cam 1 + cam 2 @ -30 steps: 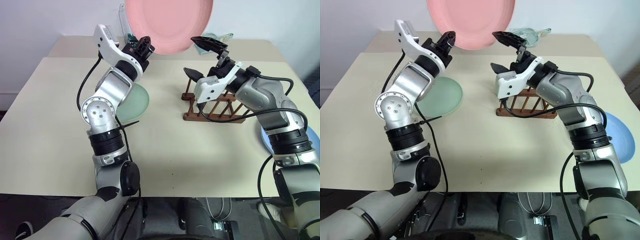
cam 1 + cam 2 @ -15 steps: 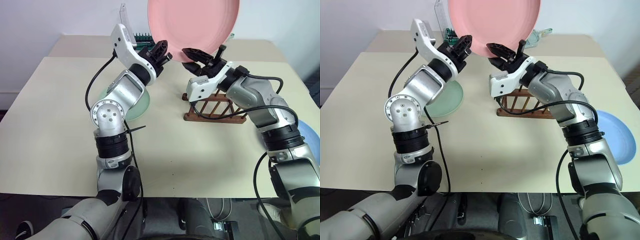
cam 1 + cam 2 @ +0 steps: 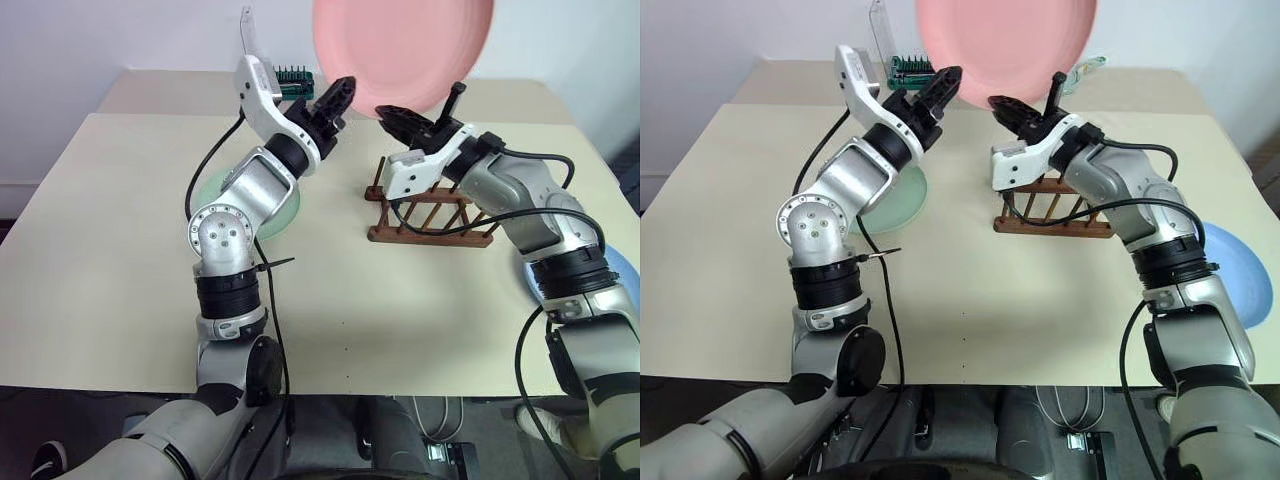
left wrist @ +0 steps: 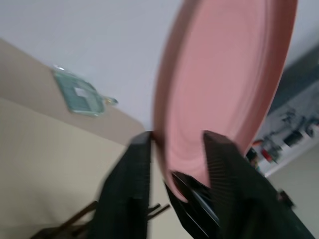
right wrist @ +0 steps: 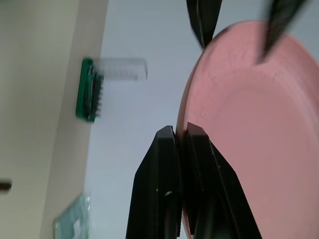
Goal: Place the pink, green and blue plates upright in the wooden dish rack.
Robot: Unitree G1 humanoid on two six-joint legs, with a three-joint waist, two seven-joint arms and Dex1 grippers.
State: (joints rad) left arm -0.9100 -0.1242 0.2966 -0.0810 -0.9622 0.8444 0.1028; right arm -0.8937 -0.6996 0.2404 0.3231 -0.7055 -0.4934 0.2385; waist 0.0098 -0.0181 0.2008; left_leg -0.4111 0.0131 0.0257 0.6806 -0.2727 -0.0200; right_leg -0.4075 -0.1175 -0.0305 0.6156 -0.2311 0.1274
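Observation:
The pink plate (image 3: 403, 50) is held upright high above the table's far side. My right gripper (image 3: 395, 112) is shut on its lower rim, and the right wrist view shows the two fingers (image 5: 172, 149) pressed together at the rim of the pink plate (image 5: 259, 124). My left gripper (image 3: 338, 95) is open, its fingers (image 4: 134, 169) standing on either side of the pink plate (image 4: 224, 84). The green plate (image 3: 287, 208) lies flat on the table behind my left arm. At the table's right edge lies the blue plate (image 3: 1240, 272). The wooden dish rack (image 3: 430, 215) stands below my right gripper, with nothing in it.
A green tool holder with a clear lid (image 3: 290, 75) stands at the table's (image 3: 120, 250) far side, left of the plate. A pale green object (image 3: 1085, 68) lies at the back, right of the plate. The near edge of the table is bare.
The pink plate has shifted to the right. My right gripper has come in and shut on its lower rim. My left gripper, shut on the plate before, has opened.

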